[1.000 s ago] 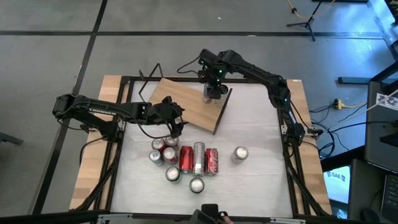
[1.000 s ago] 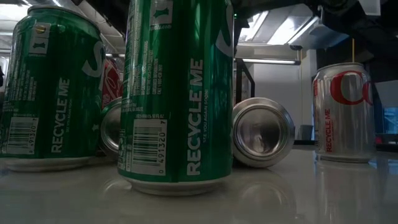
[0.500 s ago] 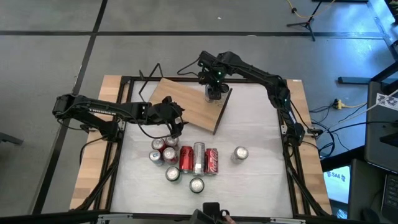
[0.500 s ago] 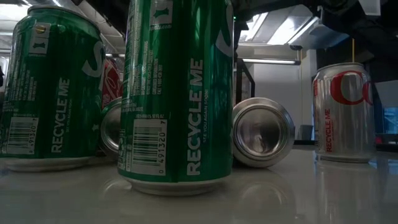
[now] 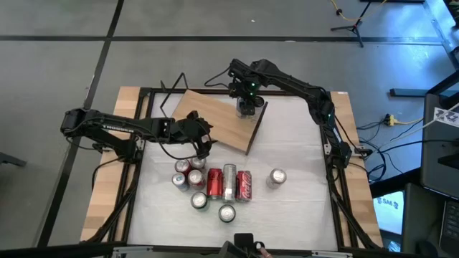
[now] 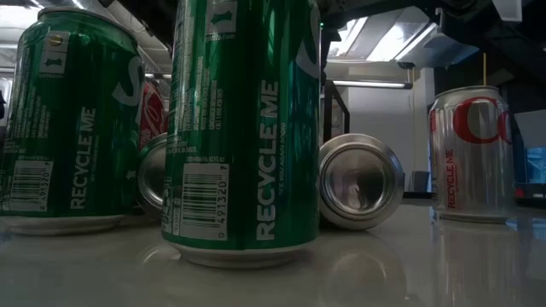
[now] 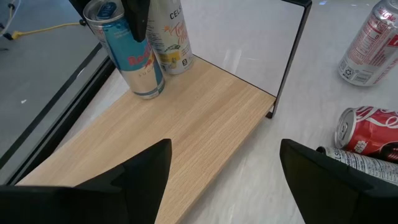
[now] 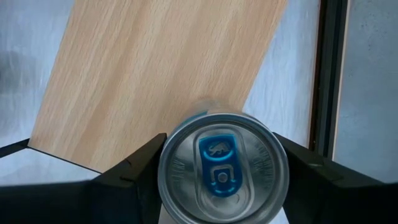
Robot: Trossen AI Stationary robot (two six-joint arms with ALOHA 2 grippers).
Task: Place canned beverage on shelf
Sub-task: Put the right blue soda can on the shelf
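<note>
The shelf, a light wooden board on thin black wire supports, lies slantwise at the table's far middle. My right gripper is over its far right corner, shut on a blue and silver can. A white can stands on the board right beside it. My left gripper hovers open over the shelf's near edge, holding nothing. Several more cans stand or lie on the table just nearer. My right gripper pinches the blue and silver can between its two fingers, one on each side just below the top rim. The fingers come steeply from above. The can is nearly upright, tab up, with its base down at the shelf board.
A silver can stands alone to the right of the cluster. The low view shows two green cans close up, a can lying on its side and a silver can. A black frame runs along the table's edges.
</note>
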